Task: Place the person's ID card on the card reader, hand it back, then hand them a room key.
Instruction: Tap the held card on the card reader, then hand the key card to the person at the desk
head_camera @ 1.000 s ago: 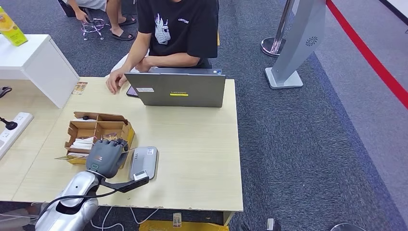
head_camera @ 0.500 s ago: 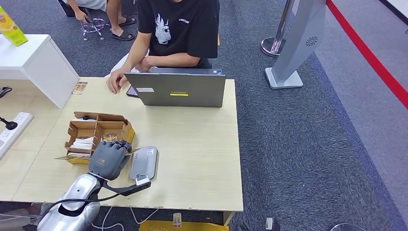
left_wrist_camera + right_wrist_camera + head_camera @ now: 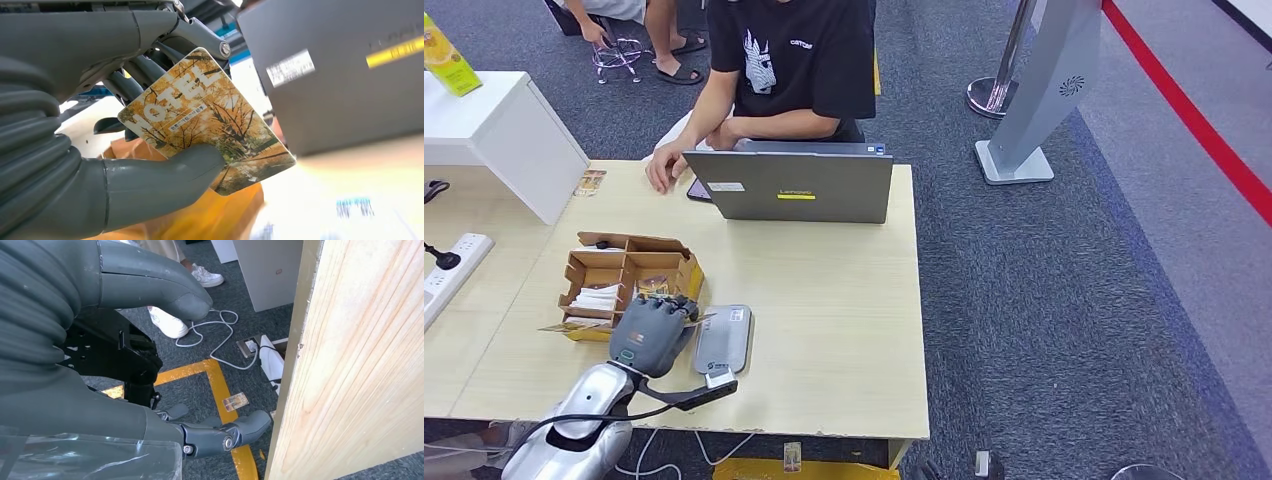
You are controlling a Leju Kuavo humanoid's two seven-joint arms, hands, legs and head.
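Holding a room key (image 3: 207, 135) printed with autumn trees and the word HOTEL, the left robot hand (image 3: 652, 333) has its thumb pressed on the card's face and its darker fingers behind it, so the card is pinched flat between them. In the head view this robot hand sits at about 7 o'clock above the table (image 3: 834, 310), just in front of the cardboard box (image 3: 624, 275) of card slots and just left of the grey card reader (image 3: 723, 338).

Judging by the card in hand, the step under way is the last one: passing the key to the person (image 3: 784, 70) seated at 12 o'clock behind the open laptop (image 3: 789, 186). To do it well, the pinch should stay firm on the lower corner while the arm lifts clear of the box rim and the reader, then travels toward 11 o'clock, where the person's hand (image 3: 660, 168) rests on the table beside the laptop. Going around the laptop's left side looks safer than reaching over its lid. Presenting the free long edge forward would give the person something to take.

The right robot hand (image 3: 220, 435) hangs below the table edge at 5 o'clock, fingers apart and holding nothing.
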